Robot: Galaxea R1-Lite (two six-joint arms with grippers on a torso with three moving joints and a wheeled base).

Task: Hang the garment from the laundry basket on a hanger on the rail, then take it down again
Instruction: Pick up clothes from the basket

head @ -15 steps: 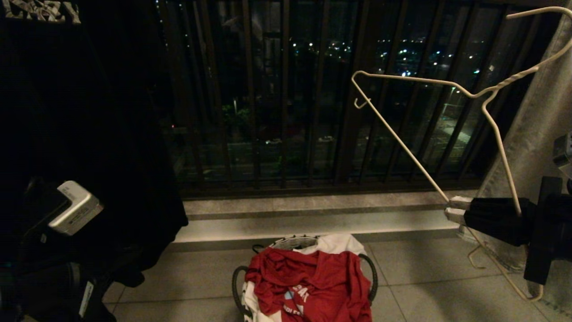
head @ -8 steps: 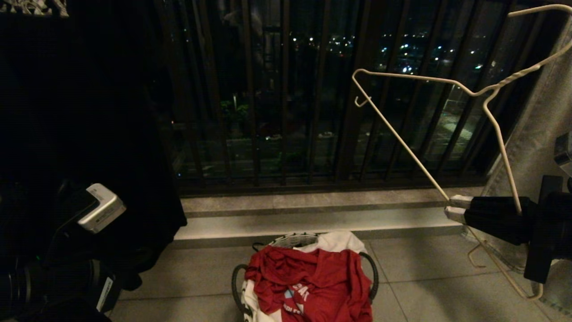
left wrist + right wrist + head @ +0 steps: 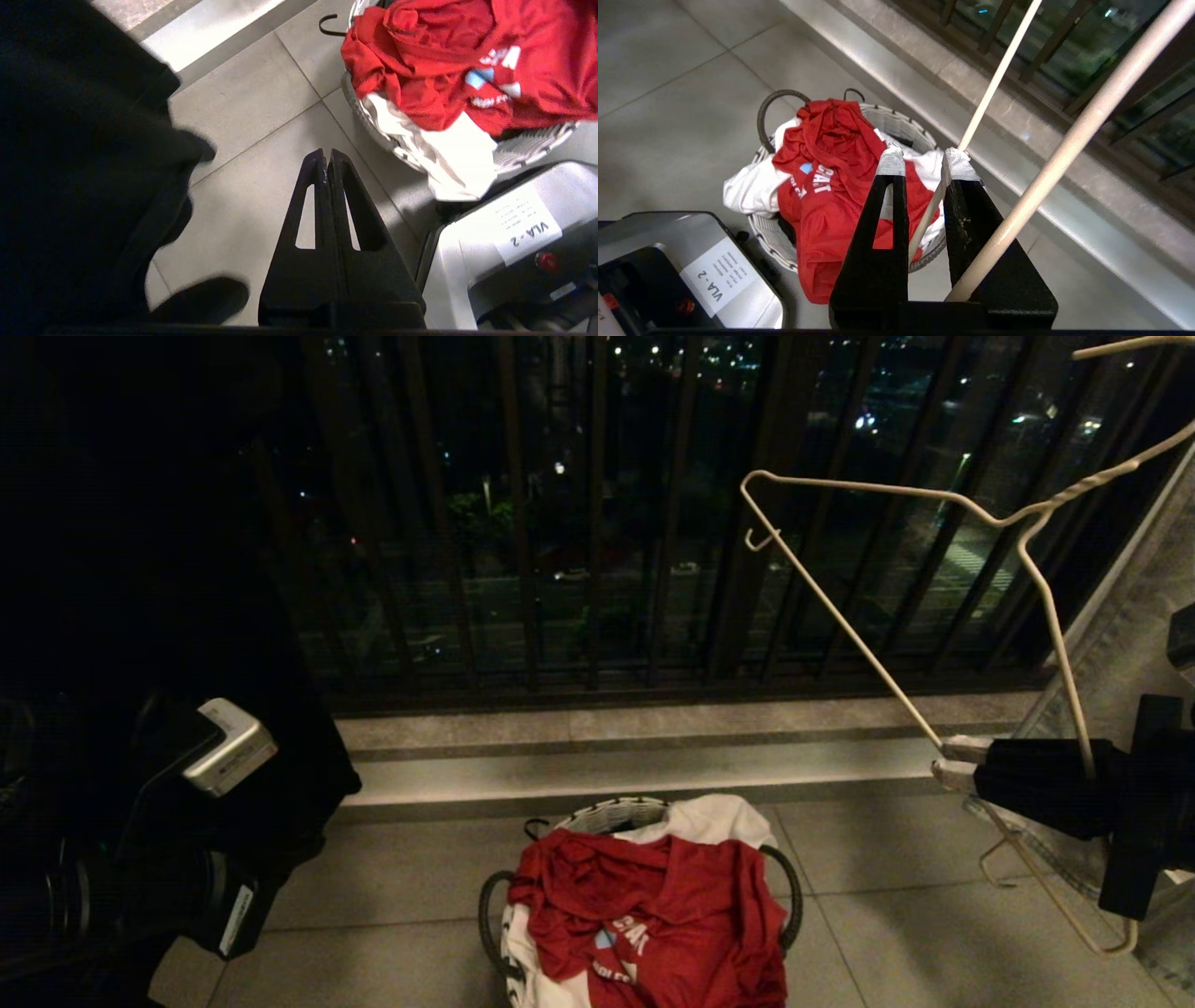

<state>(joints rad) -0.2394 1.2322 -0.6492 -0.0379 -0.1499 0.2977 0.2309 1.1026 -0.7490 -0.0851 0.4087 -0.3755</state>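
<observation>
From the head view, one small round laundry basket (image 3: 782, 882) with a white woven rim and two black loop handles sits on the grey floor tiles (image 3: 392, 896), below the dark balcony railing bars (image 3: 597, 513). One crumpled red T-shirt with white lettering (image 3: 653, 915) lies on top of it, over one white garment (image 3: 714, 819). At the right, the right gripper (image 3: 952, 763) holds one thin white wire hanger (image 3: 845, 621) tilted in the air. The left arm (image 3: 140, 821) hangs low at the left, against black cloth (image 3: 187, 616).

In the left wrist view, the left gripper (image 3: 327, 156) has its two black fingers pressed together, empty, above the tiles and near the basket.

In the right wrist view, the right gripper's two tape-tipped fingers (image 3: 891, 161) stand narrowly apart with the hanger's thin wire between them, its thicker-looking wire running beside one finger. The red T-shirt sits in the basket below.
</observation>
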